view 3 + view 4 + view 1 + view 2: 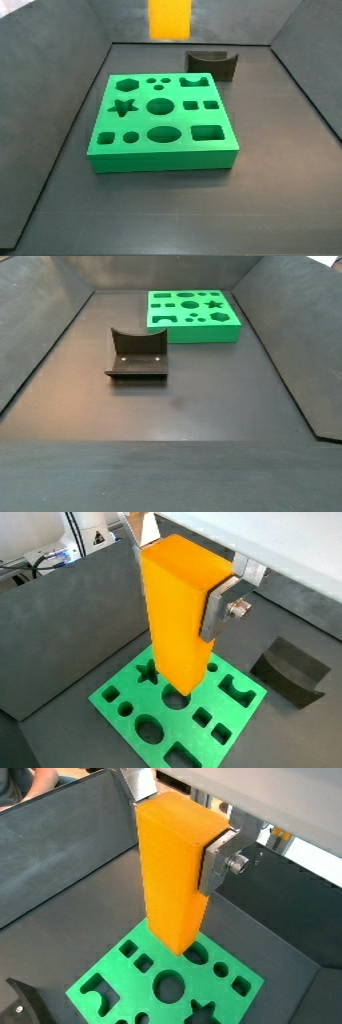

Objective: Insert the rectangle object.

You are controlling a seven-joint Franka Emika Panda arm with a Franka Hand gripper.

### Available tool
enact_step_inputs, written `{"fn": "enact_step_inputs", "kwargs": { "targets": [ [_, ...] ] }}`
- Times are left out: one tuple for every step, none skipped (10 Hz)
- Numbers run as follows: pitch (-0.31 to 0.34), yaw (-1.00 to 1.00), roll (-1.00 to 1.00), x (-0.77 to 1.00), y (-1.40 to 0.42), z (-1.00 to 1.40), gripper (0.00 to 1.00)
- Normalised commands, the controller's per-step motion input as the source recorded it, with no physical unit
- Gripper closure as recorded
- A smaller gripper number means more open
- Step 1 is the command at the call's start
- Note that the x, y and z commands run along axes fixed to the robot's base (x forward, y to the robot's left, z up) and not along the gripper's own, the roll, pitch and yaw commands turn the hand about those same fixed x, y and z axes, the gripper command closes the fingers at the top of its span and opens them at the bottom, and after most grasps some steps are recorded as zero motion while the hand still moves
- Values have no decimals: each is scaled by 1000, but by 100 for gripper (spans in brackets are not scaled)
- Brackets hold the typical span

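**A:** One arm, one gripper (187, 587). What has it got hold of?

**B:** The rectangle object (182, 622), a smooth orange-yellow bar. It hangs upright between the two silver fingers (221, 607), which are closed against its upper sides. Both wrist views show this grip.

**A:** What lies below the gripper?

**B:** A green board (230, 720) with cut-out shapes: a star, circles, squares, an oval. In both wrist views the bar's lower end appears in front of the board, but whether it touches cannot be told. In a side view only part of the bar (170, 18) shows at the frame's upper edge, beyond the green board (163, 145).

**A:** Anything else nearby?

**B:** A small dark curved block (290, 670) sits on the dark floor, off to one side of the gripper and apart from the board.
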Motion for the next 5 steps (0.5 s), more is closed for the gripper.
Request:
{"fn": "enact_step_inputs", "kwargs": {
  "targets": [
    [0, -129, -33, 863, -203, -1000, 100],
    [-49, 0, -1, 914, -231, -1000, 100],
    [-46, 0, -61, 903, -100, -1000, 100],
    [-4, 109, -33, 789, -11, -1000, 100],
    [0, 200, 13, 646, 0, -997, 100]
  ]
}}
